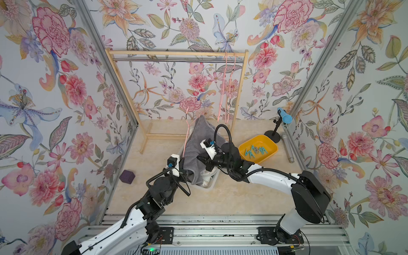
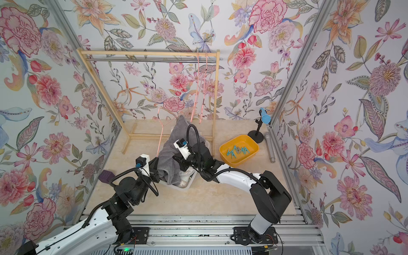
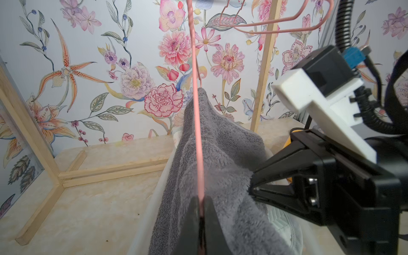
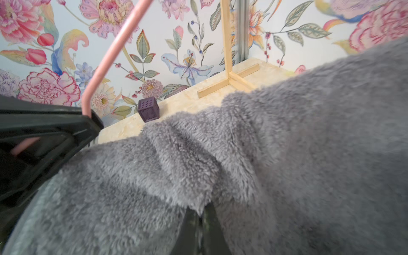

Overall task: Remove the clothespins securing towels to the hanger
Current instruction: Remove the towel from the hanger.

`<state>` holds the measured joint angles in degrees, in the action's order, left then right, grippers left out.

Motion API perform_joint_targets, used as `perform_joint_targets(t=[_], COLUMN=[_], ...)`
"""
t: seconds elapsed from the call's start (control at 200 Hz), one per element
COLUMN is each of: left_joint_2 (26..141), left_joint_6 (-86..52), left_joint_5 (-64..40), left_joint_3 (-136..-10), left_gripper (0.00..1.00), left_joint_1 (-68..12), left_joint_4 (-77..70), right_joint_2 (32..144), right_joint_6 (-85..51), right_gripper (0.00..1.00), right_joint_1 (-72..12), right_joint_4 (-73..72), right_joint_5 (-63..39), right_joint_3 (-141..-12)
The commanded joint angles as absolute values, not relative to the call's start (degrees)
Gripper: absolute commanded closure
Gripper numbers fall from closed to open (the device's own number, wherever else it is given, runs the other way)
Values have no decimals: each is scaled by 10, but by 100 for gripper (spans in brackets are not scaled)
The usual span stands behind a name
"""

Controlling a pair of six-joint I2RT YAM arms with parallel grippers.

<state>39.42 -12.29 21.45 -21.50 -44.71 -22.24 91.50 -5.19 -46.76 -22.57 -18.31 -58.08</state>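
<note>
A grey towel (image 1: 198,141) hangs over a pink wire hanger (image 3: 197,132) above a white bin (image 1: 209,187). My left gripper (image 3: 201,199) is shut on the hanger's wire at the towel's near end. My right gripper (image 4: 201,209) is shut on a fold of the grey towel (image 4: 287,143), close beside the left gripper (image 4: 97,124). Several teal clothespins (image 1: 256,151) lie in the yellow tray (image 1: 272,142) to the right. No clothespin shows on the towel in any view. A pale mint-and-white cloth (image 3: 284,223) lies in the bin under the grey towel.
A wooden rack (image 1: 176,53) stands at the back with two bare pink hangers (image 1: 229,88) on its rail. A purple cube (image 1: 127,176) sits by the left wall. A blue microphone on a stand (image 1: 284,118) is behind the tray, and a metal cylinder (image 1: 287,146) lies to the tray's right.
</note>
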Motion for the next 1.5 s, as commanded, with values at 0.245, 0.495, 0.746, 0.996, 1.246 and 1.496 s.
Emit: perform_joint_targets(t=[0.245, 0.495, 0.746, 0.996, 1.246, 1.496], left_joint_2=[418, 434, 439, 456, 482, 475], left_joint_6=[-98, -87, -79, -60, -47, -43], left_joint_5=[224, 218, 214, 219, 213, 225], left_joint_3=[-257, -275, -295, -320, -340, -335], left_gripper=[100, 100, 100, 100, 100, 100], left_joint_1=[-448, -448, -448, -448, -447, -447], left_joint_4=[-260, -273, -278, -283, -295, -296], right_joint_2=[850, 851, 867, 896, 917, 929], right_joint_6=[-72, -76, -82, -82, -79, -73], right_gripper=[100, 100, 100, 100, 100, 100], right_joint_1=[-456, -470, -471, -472, -474, -474], right_joint_4=[-225, -211, -214, -207, -196, -187], right_joint_5=[-139, -100, -96, -98, -98, -97], right_joint_3=[-483, -444, -434, -454, -469, -477])
